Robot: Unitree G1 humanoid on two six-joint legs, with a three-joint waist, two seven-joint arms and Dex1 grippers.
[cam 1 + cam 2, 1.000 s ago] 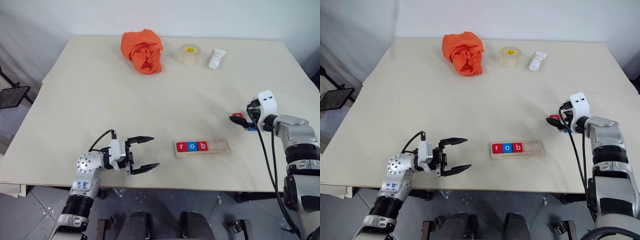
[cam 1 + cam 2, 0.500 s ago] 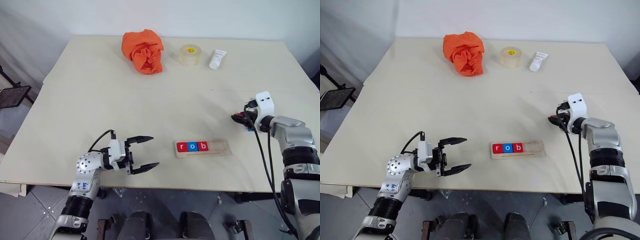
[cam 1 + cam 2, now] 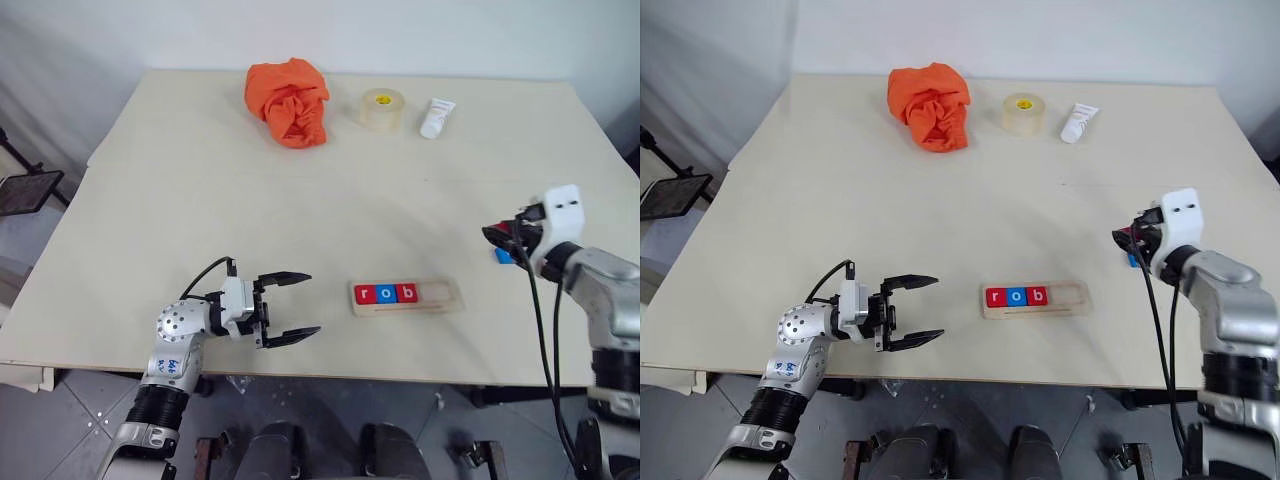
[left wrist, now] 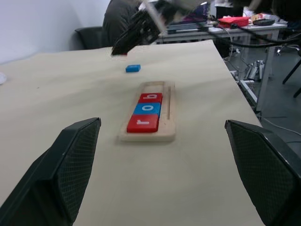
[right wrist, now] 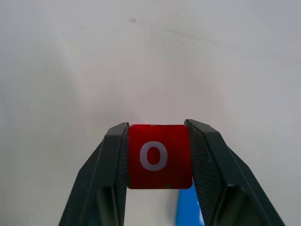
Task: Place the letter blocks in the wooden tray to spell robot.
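Observation:
The wooden tray (image 3: 446,296) lies near the table's front edge and holds three letter blocks: a red r (image 3: 363,294), a blue o (image 3: 384,293) and a red b (image 3: 406,293). To its right, above the table, my right gripper (image 3: 497,237) is shut on a red o block (image 5: 159,156). A blue block (image 3: 503,257) rests on the table just under that gripper. Left of the tray, my left gripper (image 3: 297,307) stands open and empty, its fingers pointing toward the tray.
At the back of the table sit a crumpled orange cloth (image 3: 288,101), a roll of clear tape (image 3: 381,109) and a white tube (image 3: 435,117). The table's front edge runs close below the tray.
My right gripper closed on the red o block and lifted it off the table, moving to the right. The blue block stayed on the table. The left gripper has not moved.

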